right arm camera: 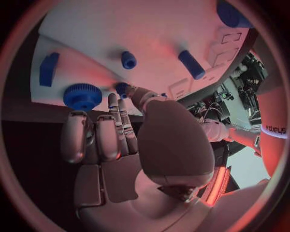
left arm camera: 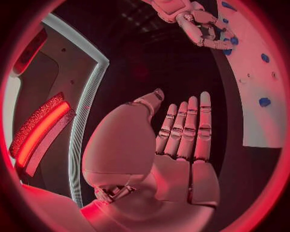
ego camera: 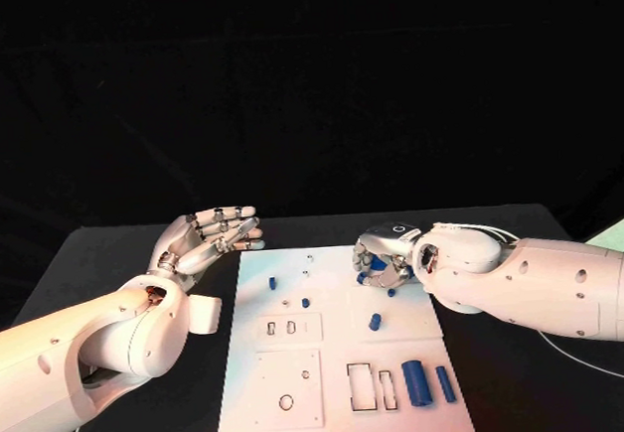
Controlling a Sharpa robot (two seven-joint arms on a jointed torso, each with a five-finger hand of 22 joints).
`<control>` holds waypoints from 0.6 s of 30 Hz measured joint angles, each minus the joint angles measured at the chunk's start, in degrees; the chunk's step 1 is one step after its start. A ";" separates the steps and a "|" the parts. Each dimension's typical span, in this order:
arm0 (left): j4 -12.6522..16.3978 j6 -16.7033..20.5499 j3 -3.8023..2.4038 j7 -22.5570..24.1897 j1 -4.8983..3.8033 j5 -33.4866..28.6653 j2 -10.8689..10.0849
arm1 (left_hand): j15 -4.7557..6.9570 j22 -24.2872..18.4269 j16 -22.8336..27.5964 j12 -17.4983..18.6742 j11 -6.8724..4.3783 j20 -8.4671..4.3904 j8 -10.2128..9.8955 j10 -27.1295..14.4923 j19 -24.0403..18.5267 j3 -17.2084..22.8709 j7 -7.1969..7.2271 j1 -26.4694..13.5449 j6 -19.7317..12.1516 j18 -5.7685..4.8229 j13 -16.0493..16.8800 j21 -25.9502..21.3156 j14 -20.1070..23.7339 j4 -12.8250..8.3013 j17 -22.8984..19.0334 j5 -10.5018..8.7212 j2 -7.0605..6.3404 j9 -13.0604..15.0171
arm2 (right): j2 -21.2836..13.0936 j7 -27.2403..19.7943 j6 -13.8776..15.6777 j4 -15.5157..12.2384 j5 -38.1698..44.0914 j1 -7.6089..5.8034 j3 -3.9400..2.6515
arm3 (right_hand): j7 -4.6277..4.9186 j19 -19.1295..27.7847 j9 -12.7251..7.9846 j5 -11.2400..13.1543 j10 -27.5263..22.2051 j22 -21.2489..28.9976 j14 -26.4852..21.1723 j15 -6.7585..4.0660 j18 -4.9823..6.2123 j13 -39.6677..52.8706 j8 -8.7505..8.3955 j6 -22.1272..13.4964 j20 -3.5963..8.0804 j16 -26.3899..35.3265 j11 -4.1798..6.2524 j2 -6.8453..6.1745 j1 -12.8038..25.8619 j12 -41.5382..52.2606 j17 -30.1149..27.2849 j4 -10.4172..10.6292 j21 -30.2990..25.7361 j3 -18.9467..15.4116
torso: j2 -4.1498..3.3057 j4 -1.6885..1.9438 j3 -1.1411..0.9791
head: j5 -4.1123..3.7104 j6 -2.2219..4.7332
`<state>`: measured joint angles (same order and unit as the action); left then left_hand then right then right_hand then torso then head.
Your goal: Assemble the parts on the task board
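Table: a matte black table top [ego camera: 114, 260] is seen, with the flat white rectangular task board [ego camera: 338, 373] laid along its middle.
Board surface: smooth white plates are fitted into it, cut with rectangular and oval slots [ego camera: 360, 387].
Parts near: two smooth blue cylinders are laid side by side at the near right of the board, a thicker one [ego camera: 415, 382] and a thinner one [ego camera: 444, 384].
Parts mid: small blue pegs [ego camera: 375, 321] are set upright further along the board.
Gear: a blue toothed round gear [right arm camera: 82, 95] is seen at the far right of the board, by the right hand's fingertips; whether it is touched cannot be told.
Right hand: the silver jointed right hand [ego camera: 384, 261] is held over the board's far right, fingers curled about small blue parts; a firm hold cannot be told.
Left hand: the silver left hand [ego camera: 206, 238] is held spread and flat, nothing in it, off the board's far left corner.
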<state>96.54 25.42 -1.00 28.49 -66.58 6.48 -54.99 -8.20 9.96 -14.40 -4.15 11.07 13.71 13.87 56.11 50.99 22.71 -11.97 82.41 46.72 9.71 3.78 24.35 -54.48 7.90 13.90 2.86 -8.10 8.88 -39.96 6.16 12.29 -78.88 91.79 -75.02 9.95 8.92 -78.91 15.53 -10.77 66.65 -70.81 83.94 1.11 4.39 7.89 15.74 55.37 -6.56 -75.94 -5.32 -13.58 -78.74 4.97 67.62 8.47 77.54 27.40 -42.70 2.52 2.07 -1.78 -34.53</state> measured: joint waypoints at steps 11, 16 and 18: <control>-0.19 -0.21 0.00 -0.13 -0.12 -0.14 0.01 | 0.00 -0.01 0.00 0.00 0.21 0.00 -0.29 -0.21 0.00 0.00 0.21 0.00 -0.21 0.00 0.00 0.00 0.00 0.00 0.00 0.00 0.00 0.00 | 0.33 -0.05 -0.27 0.32 -0.01 0.12 0.03 | -0.73 -1.12 0.81 0.81 1.63 -2.61 0.19 -0.25 0.00 -0.13 0.88 1.14 0.30 -1.34 0.62 0.00 0.00 0.35 1.20 0.72 1.84 1.21 | -0.16 0.05 -0.02 | -0.03 -0.25; -0.26 -0.29 0.00 -0.22 -0.19 -0.18 0.04 | -0.21 0.04 0.00 0.00 0.21 0.00 -0.29 -0.21 0.00 0.00 0.21 0.00 -0.21 0.00 0.00 0.00 0.22 0.00 0.05 0.00 0.00 -0.04 | 0.42 -0.05 0.35 0.40 -0.04 0.13 0.03 | -1.42 -1.95 1.90 0.82 3.27 -4.14 0.08 -0.95 -0.90 -0.01 2.22 2.44 0.72 -2.19 1.23 1.09 -0.43 0.67 1.93 0.13 3.02 2.38 | -0.18 0.06 -0.02 | -0.03 -0.28; -0.30 -0.33 0.00 -0.27 -0.21 -0.20 0.07 | -0.22 0.04 0.00 0.00 0.21 0.00 -0.29 -0.21 -0.01 0.00 0.21 0.00 -0.21 -0.01 0.00 0.00 0.22 0.00 0.05 0.00 0.00 -0.05 | 0.53 0.00 0.64 0.44 -0.05 0.13 0.03 | -1.57 -2.36 2.16 0.90 3.66 -4.15 -0.01 -1.03 -0.90 0.00 2.48 2.62 0.72 -2.23 1.39 1.54 -0.60 0.67 2.17 -0.09 3.51 2.79 | -0.21 0.06 0.01 | -0.03 -0.28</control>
<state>96.24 25.10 -1.01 28.22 -66.79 6.28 -54.92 -8.41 10.00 -14.40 -4.15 11.28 13.71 13.58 55.90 50.99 22.71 -11.76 82.41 46.51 9.71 3.77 24.34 -54.26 7.90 13.95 2.86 -8.10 8.84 -39.43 6.16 12.93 -78.44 91.74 -74.89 9.98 7.35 -81.28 17.69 -9.88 70.30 -74.95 83.93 0.08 3.49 7.89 18.23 57.98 -5.84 -78.17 -3.93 -12.04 -79.34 5.64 69.79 8.38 81.05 30.19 -42.92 2.58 2.08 -1.81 -34.81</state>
